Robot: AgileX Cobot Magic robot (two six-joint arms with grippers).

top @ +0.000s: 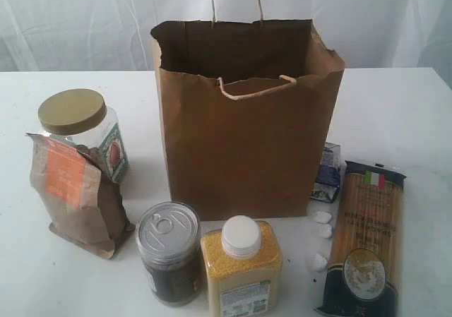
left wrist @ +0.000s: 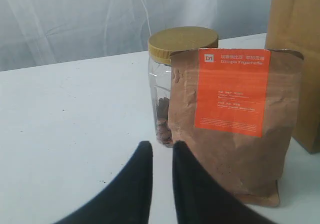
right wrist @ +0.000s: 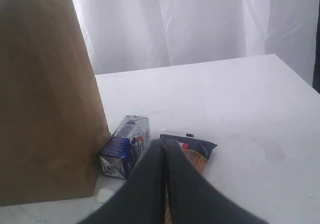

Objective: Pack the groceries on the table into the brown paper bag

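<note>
The brown paper bag (top: pixel 244 130) stands open in the middle of the table (top: pixel 395 112). Left of it are the gold-lidded jar (top: pixel 79 123) and the brown pouch (top: pixel 74 193). In front stand the dark can (top: pixel 168 252) and the yellow-grain jar (top: pixel 241 267). To the right lie the small carton (top: pixel 327 170) and the spaghetti pack (top: pixel 365 239). My left gripper (left wrist: pixel 161 146) is partly open and empty, well above the table just short of the pouch (left wrist: pixel 235 129) and jar (left wrist: pixel 172 59). My right gripper (right wrist: pixel 165 142) is shut on nothing, short of the spaghetti pack (right wrist: pixel 197 151) and the carton (right wrist: pixel 125 146). Neither gripper shows in the exterior view.
Three small white lumps (top: pixel 323 217) lie on the table between the bag and the spaghetti pack. A white curtain (top: pixel 70 20) hangs behind the table. The bag's cord handles (top: pixel 254 87) hang at its rim.
</note>
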